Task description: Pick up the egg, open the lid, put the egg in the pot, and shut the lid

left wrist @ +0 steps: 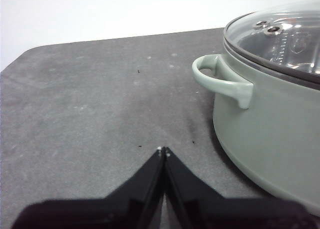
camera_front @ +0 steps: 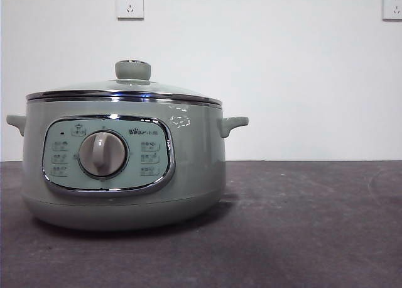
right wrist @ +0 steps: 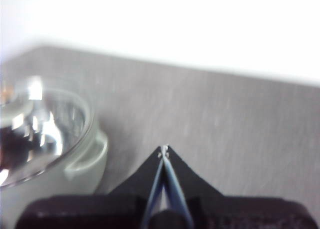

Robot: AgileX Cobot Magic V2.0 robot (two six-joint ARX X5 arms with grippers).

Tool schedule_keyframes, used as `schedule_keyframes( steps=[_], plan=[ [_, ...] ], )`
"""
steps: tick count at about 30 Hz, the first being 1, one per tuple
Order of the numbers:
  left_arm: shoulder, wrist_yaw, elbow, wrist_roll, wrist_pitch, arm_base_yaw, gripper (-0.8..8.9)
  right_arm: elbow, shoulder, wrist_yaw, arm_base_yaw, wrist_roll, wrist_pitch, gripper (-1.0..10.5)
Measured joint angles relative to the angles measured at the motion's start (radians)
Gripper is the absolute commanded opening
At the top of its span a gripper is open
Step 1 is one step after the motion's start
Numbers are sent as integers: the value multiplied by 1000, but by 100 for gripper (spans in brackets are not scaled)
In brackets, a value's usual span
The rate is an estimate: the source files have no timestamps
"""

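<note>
The pale sage-green pot stands on the left half of the table, its dial panel facing the front camera. The glass lid with its green knob rests shut on the pot. No egg shows in any view. My left gripper is shut and empty above the mat, beside the pot and its side handle. My right gripper is shut and empty too, hovering off the pot's other side, near the lid. Neither arm appears in the front view.
A dark grey mat covers the table, with open surface to the right of the pot. A white wall with two power sockets rises behind the table. The mat's rounded corner shows in the left wrist view.
</note>
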Motion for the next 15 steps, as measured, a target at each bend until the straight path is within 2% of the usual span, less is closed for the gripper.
schedule_keyframes(
  steps=[2,5,10,15],
  plan=[
    [0,0,0,0,0,0,-3,-127,-85,-45,-77,-2,114,1],
    [0,0,0,0,0,0,-3,-303,-200,-51,-150,-2,227,1],
    [0,0,0,0,0,0,-3,-516,-352,-52,-235,24,236,1],
    [0,0,0,0,0,0,-3,-625,-470,-51,-266,58,224,1]
  ],
)
